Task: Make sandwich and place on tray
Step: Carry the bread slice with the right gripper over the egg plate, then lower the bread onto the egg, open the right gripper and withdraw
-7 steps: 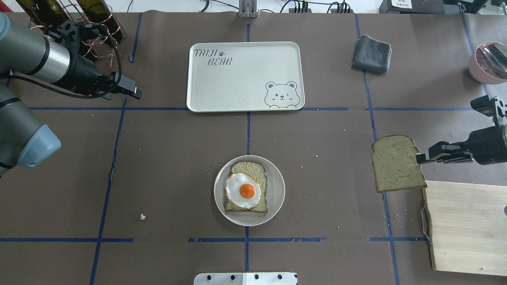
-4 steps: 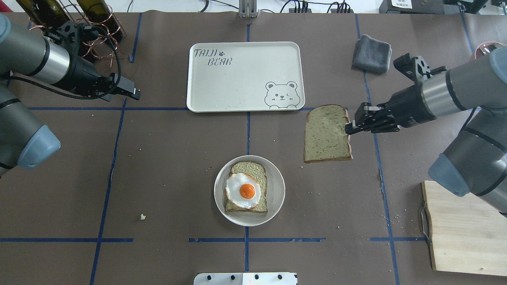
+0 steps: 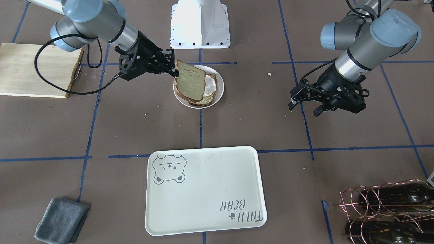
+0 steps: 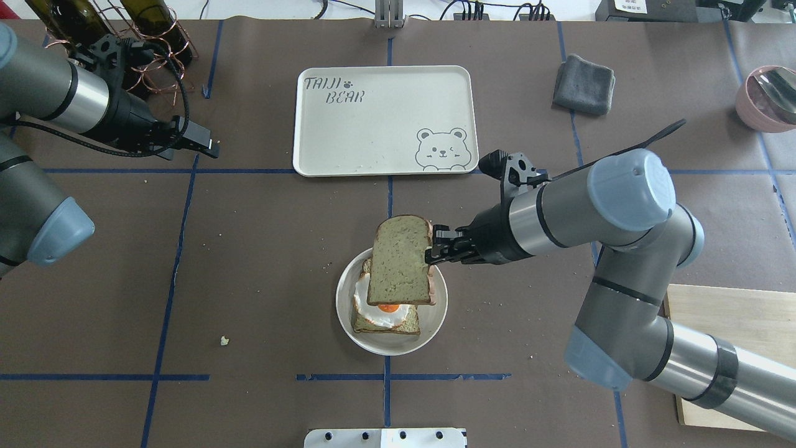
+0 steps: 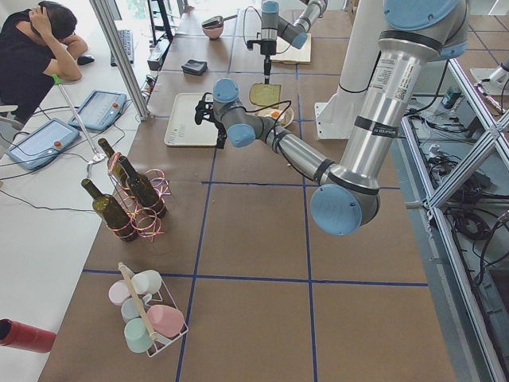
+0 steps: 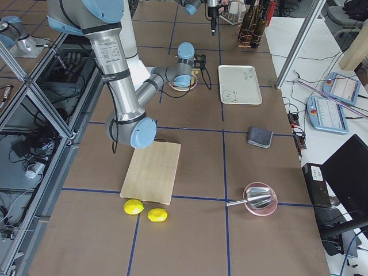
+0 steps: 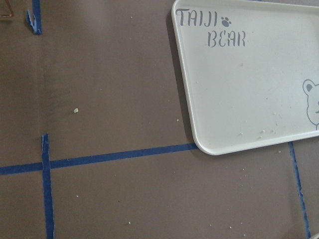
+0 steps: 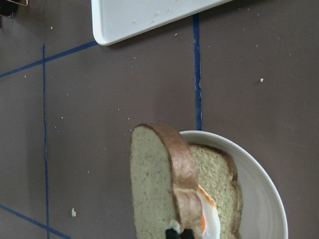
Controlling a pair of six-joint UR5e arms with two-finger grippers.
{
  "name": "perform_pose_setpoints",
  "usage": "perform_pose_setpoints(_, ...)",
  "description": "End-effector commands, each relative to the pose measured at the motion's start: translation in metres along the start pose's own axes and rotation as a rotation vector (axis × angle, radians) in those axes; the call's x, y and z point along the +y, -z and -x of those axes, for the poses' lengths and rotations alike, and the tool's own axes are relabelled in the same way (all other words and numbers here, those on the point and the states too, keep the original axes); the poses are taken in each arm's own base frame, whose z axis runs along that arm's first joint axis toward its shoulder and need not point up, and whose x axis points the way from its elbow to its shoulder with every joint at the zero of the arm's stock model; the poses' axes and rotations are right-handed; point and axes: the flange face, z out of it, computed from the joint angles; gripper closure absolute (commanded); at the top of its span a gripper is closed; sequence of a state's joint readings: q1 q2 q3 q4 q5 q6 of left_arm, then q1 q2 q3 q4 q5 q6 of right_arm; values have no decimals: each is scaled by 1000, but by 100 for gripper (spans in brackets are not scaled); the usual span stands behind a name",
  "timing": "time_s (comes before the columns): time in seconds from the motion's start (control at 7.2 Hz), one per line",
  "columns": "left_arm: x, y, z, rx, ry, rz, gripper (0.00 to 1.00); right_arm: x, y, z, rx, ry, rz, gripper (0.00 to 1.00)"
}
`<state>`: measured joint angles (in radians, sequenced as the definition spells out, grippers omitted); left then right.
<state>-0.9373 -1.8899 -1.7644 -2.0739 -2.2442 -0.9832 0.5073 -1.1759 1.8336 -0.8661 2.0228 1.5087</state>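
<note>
My right gripper (image 4: 430,254) is shut on the edge of a greenish-tan bread slice (image 4: 401,260) and holds it tilted well above the round white plate (image 4: 435,311). On the plate lies the other slice (image 4: 385,325) with the fried egg (image 4: 379,311) on it, half covered by the held slice. The right wrist view shows the held slice (image 8: 154,184) over the plate (image 8: 259,199). The cream tray (image 4: 373,124) with the bear drawing lies beyond the plate, with nothing on it. My left gripper (image 3: 303,109) is open and empty, hovering left of the tray.
A wooden cutting board (image 4: 746,305) lies at the right front, partly under my right arm. A grey cloth (image 4: 583,84) and a pink bowl (image 4: 768,99) are at the far right. Wine bottles in a copper rack (image 4: 143,31) stand far left.
My right gripper has carried the bread slice leftward from beside the cutting board to over the plate. The left arm has barely moved.
</note>
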Motion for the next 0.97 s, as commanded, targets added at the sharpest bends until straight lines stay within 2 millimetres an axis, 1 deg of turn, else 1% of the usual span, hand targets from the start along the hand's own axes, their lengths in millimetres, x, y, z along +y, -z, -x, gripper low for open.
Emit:
perform_pose_setpoints(0.0, 1, 0, -1, 1, -1, 1, 0, 26, -53, 2, 31, 8, -5, 100)
perform_pose_setpoints(0.14, 1, -1, 0, 0, 0, 2, 0, 30, -59, -2, 42, 2, 5, 100)
perform_pose_setpoints(0.42, 1, -3, 1, -3, 2, 5, 0, 27, -65, -9, 62, -7, 4, 100)
perform_pose_setpoints(0.56, 1, -5, 2, -5, 3, 6, 0, 18, -60, -10, 62, -10, -9, 70)
perform_pose_setpoints(0.69, 0, -5, -1, -4, 7, 3, 0, 8, -56, -15, 71, -17, -22, 60)
perform_pose_setpoints(0.83, 3, -10, -6, -1, 8, 10, 0, 5, -54, -17, 76, -21, -26, 22)
